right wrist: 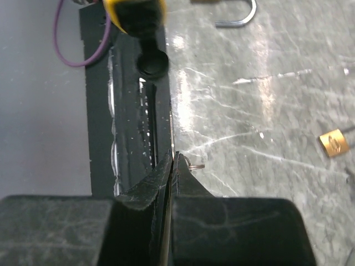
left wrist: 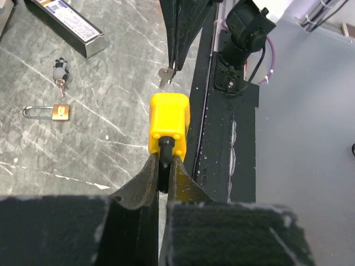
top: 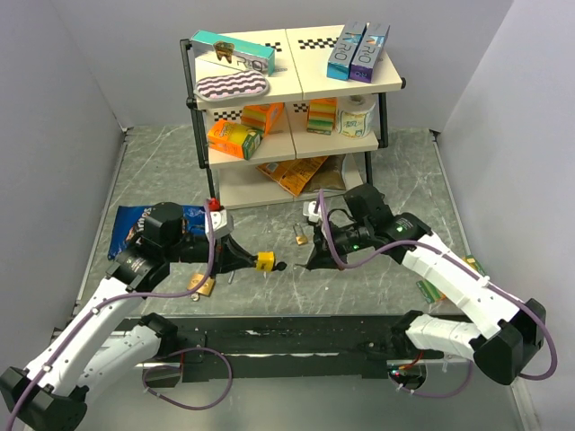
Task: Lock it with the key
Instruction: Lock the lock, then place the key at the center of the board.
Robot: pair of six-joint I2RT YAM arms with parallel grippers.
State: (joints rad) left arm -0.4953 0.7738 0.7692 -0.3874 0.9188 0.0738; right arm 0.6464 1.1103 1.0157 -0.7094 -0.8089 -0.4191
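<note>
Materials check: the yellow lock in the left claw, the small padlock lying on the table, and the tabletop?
Yellow lock: looks like moulded plastic, going by the smooth satin surface, rounded edges and uniform colour.
Small padlock: brass-looking body, gold and metallic, with a shiny silver shackle, probably steel.
Tabletop: grey marble pattern with white veins and glossy reflections. It could be stone or printed laminate, can't tell.

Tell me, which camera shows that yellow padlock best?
The left wrist view: the yellow padlock sits large and centred, its black shackle pinched by the left gripper. The top external view shows only a small yellow block, and the right wrist view catches its edge at the top.
</note>
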